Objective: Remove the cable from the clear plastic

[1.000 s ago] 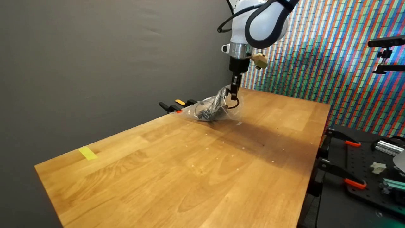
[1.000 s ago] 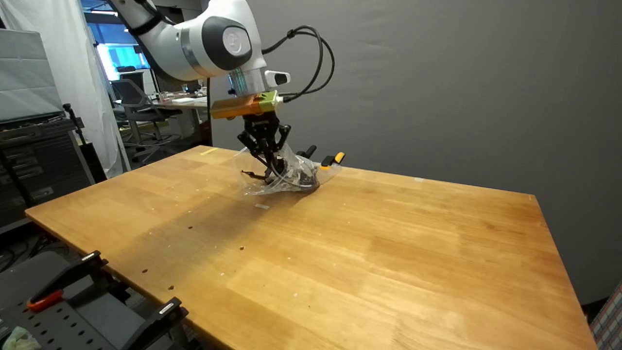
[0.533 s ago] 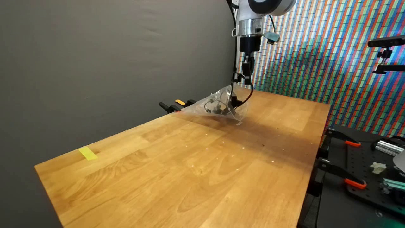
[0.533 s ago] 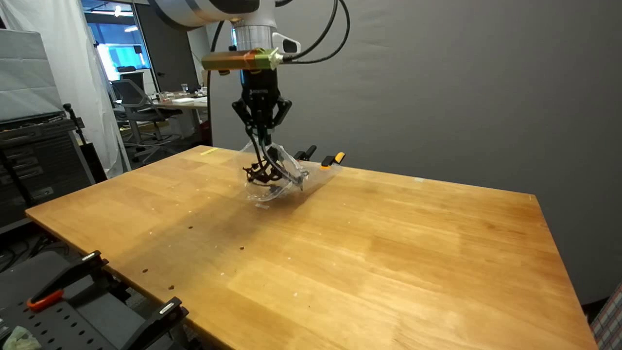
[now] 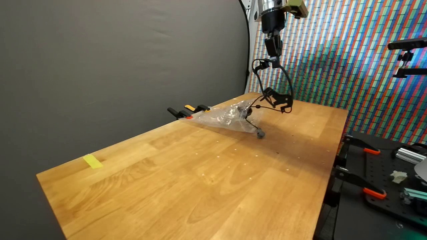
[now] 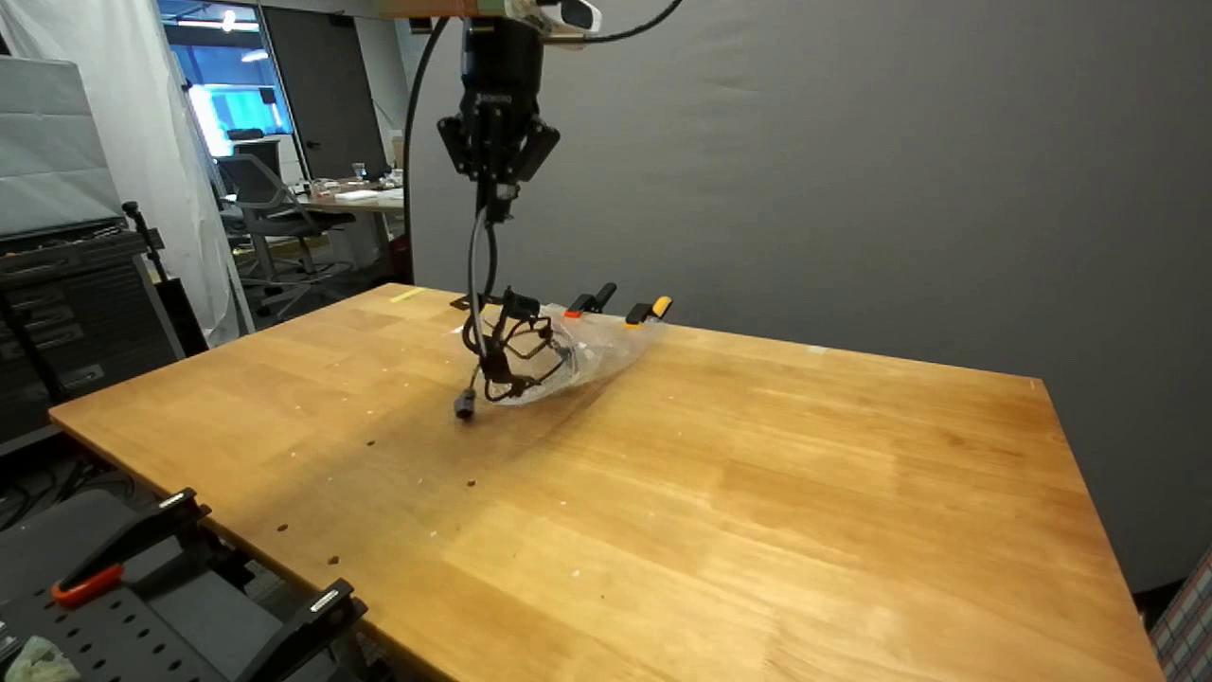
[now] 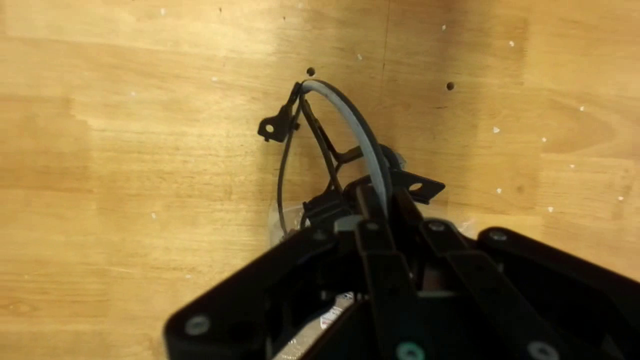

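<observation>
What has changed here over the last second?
The gripper has risen, away from the clamps, and pulled much of the cable up out of the clear plastic; some still seems inside. A grey plug now shows outside. The gripper kept its hold on the cable. The clamps and yellow tape on the table stayed put.

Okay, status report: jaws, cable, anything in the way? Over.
Jaws shut on cable, above table. Plug outside clear bag; can't tell if the whole cable is out. Possible snag: the bag, overlapped by lower cable in both exterior views.
</observation>
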{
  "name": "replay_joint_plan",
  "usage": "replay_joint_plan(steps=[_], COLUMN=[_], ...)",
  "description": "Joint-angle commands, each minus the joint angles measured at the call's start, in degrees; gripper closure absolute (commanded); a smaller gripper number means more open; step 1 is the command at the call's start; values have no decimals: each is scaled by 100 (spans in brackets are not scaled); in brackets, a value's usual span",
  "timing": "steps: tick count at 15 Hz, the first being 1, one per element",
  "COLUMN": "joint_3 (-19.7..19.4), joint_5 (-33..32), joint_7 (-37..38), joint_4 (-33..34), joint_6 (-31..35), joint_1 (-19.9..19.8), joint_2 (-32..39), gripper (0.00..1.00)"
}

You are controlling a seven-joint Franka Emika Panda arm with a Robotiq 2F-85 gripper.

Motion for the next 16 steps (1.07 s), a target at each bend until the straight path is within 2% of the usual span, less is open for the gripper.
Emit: replay_joint_plan(steps=[1, 4, 11, 13, 16], joint_3=[12, 56, 194, 323, 535], joint_5=[130, 154, 637, 916, 1417], joint_7=[471, 821, 1172, 1400, 1627], joint_4=[526, 927, 2077, 2257, 2472], joint_6=[-980, -1704, -3935, -4246, -4329], joint_1=[29, 82, 258, 404, 631], joint_2=[-167, -176, -15, -73, -8], gripper=[90, 90, 90, 90, 90])
